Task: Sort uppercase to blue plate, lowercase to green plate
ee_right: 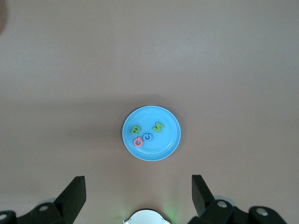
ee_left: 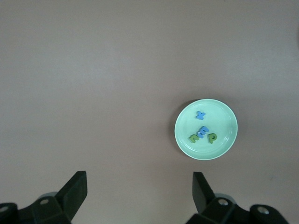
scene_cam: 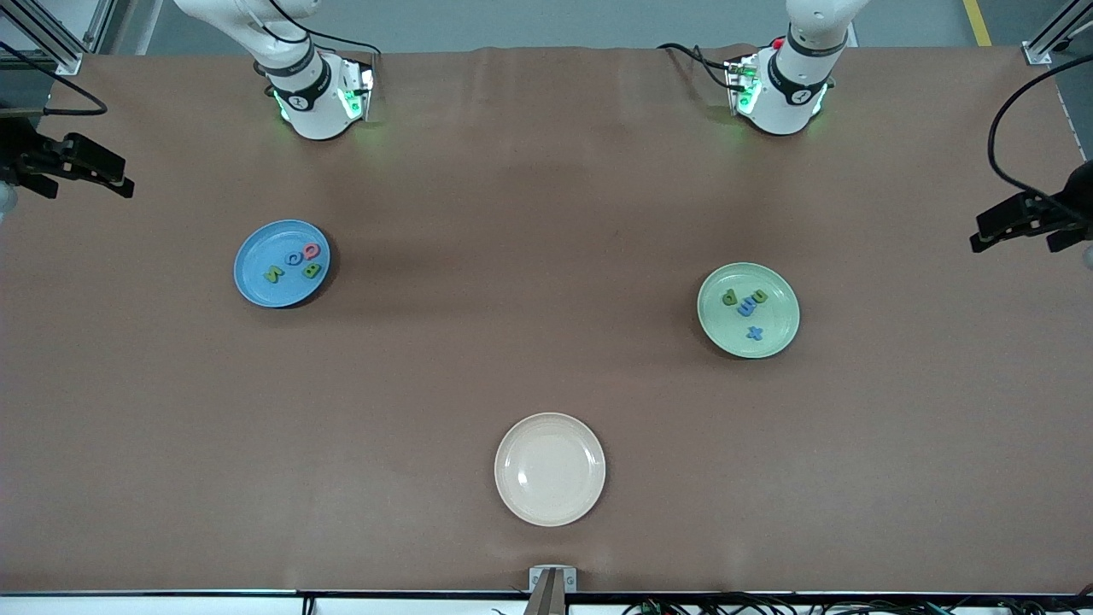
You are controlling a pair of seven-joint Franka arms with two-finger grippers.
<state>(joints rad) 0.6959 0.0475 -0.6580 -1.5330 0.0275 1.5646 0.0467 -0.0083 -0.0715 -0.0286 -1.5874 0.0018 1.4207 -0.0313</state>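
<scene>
Overhead, left tool [ee_left: 138, 193] spread, right tool [ee_right: 138, 193] spread, fingertips cut off.

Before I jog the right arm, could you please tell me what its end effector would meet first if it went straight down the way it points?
Probably the blue plate: the right end effector, open, points at it, though depth is unclear.

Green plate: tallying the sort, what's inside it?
The green plate holds four foam letters: a blue x, a blue m, a green p and another small green letter. Nothing looks covered.
</scene>
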